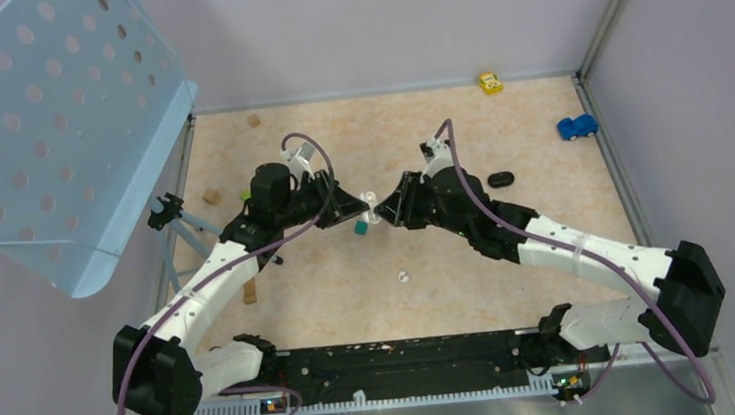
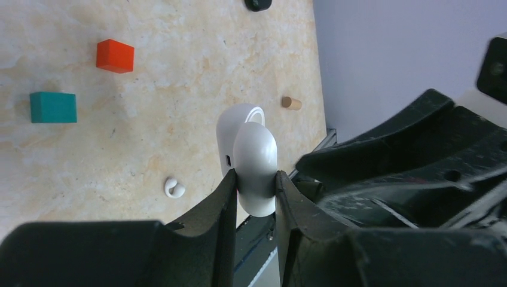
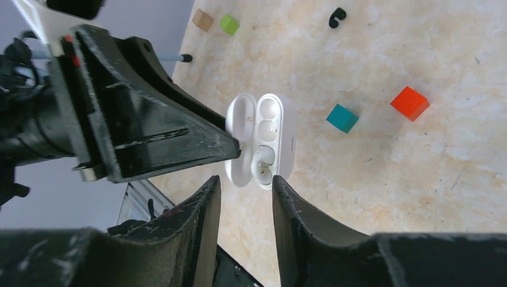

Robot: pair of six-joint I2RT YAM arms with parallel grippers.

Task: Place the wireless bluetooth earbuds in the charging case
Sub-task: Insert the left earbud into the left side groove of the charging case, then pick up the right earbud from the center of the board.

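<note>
Left end effector (image 2: 256,179) clenched on the open white charging case (image 2: 254,149), held above the tabletop (image 2: 179,89). Right end effector (image 3: 245,179) released, empty, just beside it. One white earbud (image 2: 174,188) lies below: judged light, glossy, slippery; pinch across its body.

I can read no words, brands or numbers from any of my three views; the only mark I find is a tiny red speck inside the charging case (image 3: 281,143) lid, too small to make out.
</note>
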